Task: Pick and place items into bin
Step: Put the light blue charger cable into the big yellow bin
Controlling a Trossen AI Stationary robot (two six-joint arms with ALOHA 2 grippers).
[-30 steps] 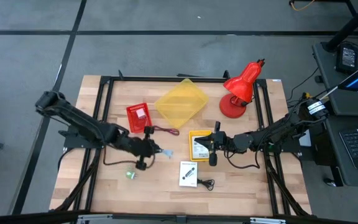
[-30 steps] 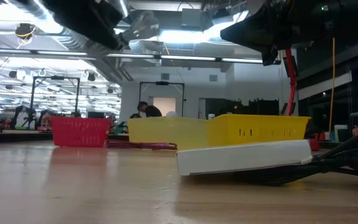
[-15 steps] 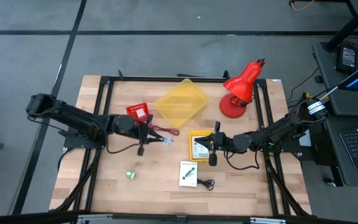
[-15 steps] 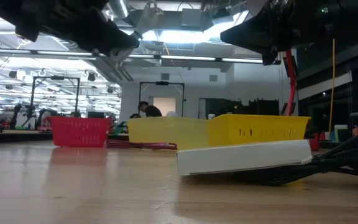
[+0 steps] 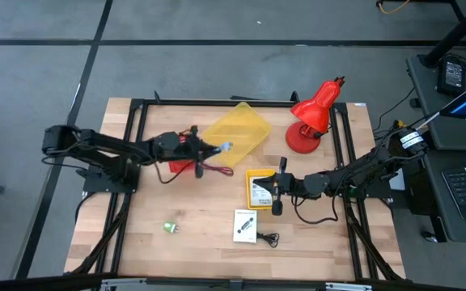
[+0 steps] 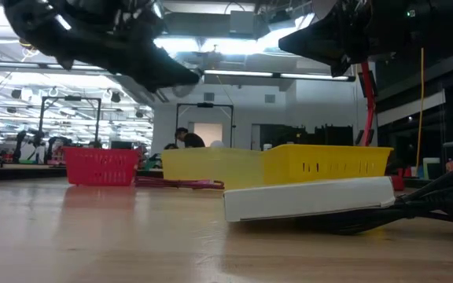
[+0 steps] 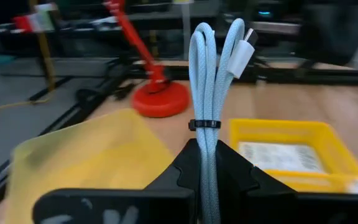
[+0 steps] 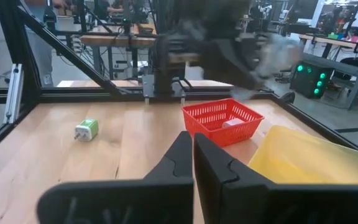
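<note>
Left claw clamped on a bundled blue-grey cable, raised beside the flat yellow bin. Right claw fully closed, empty, above the bench.

The large yellow bin is open from above, with bare counter in front. Obstacles: red lamp beside the bin, red basket under the left arm, small yellow tray near the right hand.

You're looking at even overhead light on the table, shadows soft. Low down, ceiling lights glare behind silhouetted arms. The lamp at upper left is out of focus; the right wrist's upper middle smears with motion.
</note>
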